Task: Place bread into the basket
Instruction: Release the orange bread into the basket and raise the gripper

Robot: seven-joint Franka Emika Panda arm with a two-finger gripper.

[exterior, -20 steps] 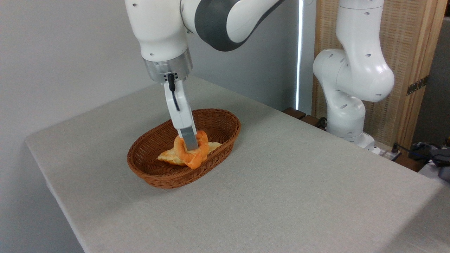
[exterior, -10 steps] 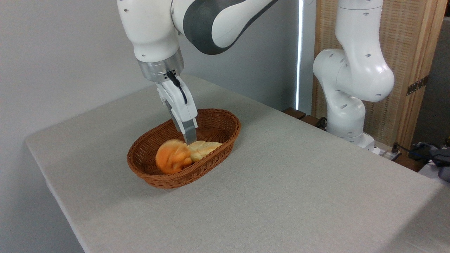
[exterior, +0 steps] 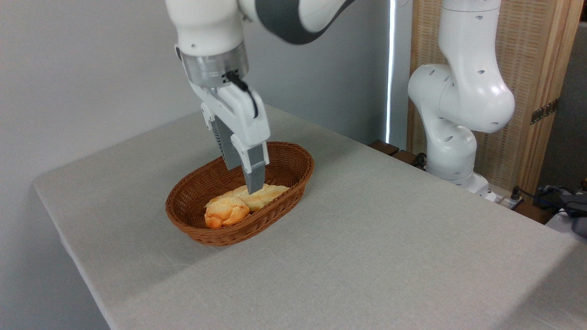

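Note:
The round orange-golden bread (exterior: 225, 212) lies inside the oval brown wicker basket (exterior: 228, 236), toward its front left end. It rests against a longer pale-yellow braided loaf (exterior: 262, 194) in the same basket. My gripper (exterior: 243, 178) hangs just above the loaf, up and to the right of the bread. It is open, and nothing is between its fingers. The front finger (exterior: 255, 176) covers a bit of the basket's inside.
The arm's white base (exterior: 454, 119) stands at the table's far right edge, in front of a wooden screen (exterior: 527, 91). Cables and dark gear (exterior: 566, 201) lie past the right edge. The table's left corner (exterior: 41, 185) is near the basket.
The gripper let go of the bread, which rolled to the basket's front left and settled. The gripper then rose, open and empty.

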